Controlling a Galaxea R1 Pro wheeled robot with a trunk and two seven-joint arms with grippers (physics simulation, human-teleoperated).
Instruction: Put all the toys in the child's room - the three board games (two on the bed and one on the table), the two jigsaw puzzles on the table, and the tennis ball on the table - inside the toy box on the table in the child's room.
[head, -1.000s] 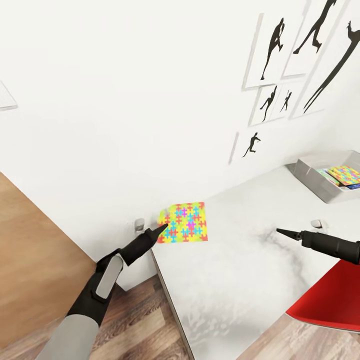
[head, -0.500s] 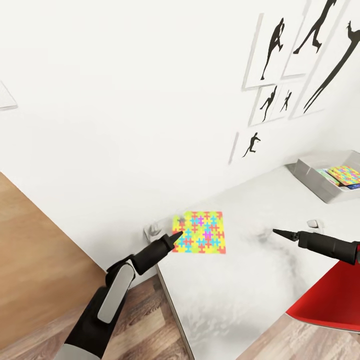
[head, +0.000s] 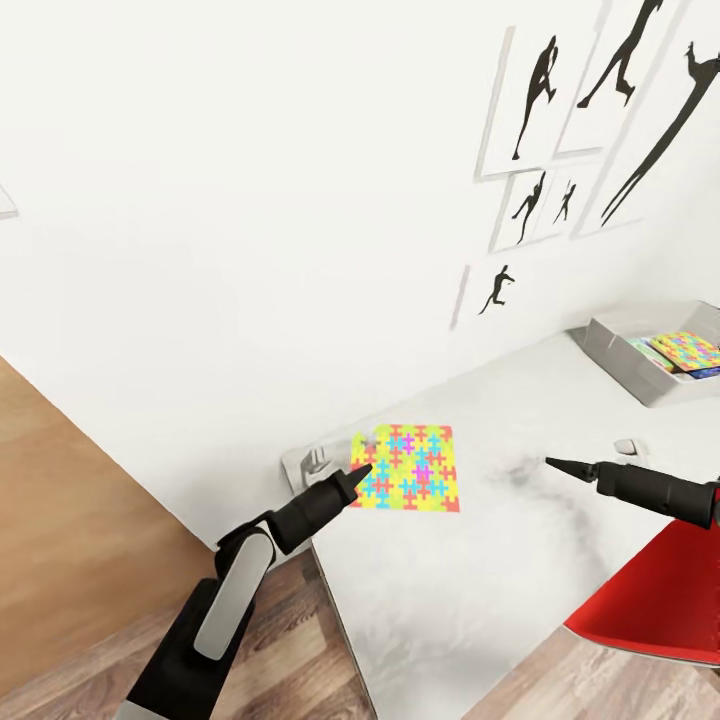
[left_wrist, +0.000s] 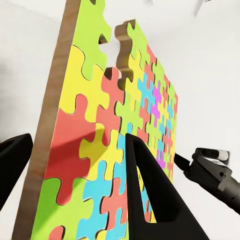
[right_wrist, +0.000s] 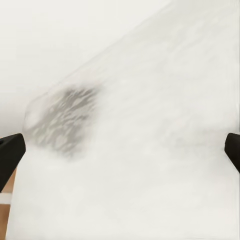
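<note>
Two arms reach over a pale grey, faintly mottled tabletop (head: 500, 560) set against a white wall. Near its corner a jigsaw puzzle (head: 408, 480) — a thin square board of interlocking red, yellow, green, blue and magenta pieces — is held at its left edge by the left tool (head: 362, 472). The left wrist view adds what the head view cannot: the puzzle's (left_wrist: 115, 145) edge is raw brown, like wood or cardboard, a notch is cut in its far edge, and one black finger (left_wrist: 150, 195) lies across the printed face with the other finger (left_wrist: 12, 165) behind the board, so the left tool (left_wrist: 75, 180) is clamped on it.

The right tool (head: 552, 463) hangs over bare tabletop, well apart from the puzzle, and looks like a single black point in the head view. In the right wrist view its fingertips (right_wrist: 10, 152) sit wide apart at the picture's edges with nothing between them — released, above a dark blotchy shadow on the surface.

Far along the tabletop stands the toy box (head: 625, 365), a light-grey tray with flared sides, holding flat colourful boxes, the top one puzzle-patterned. Black athlete silhouettes (head: 540, 85) hang above; a glossy red chair (head: 660, 600) sits under the right arm.
</note>
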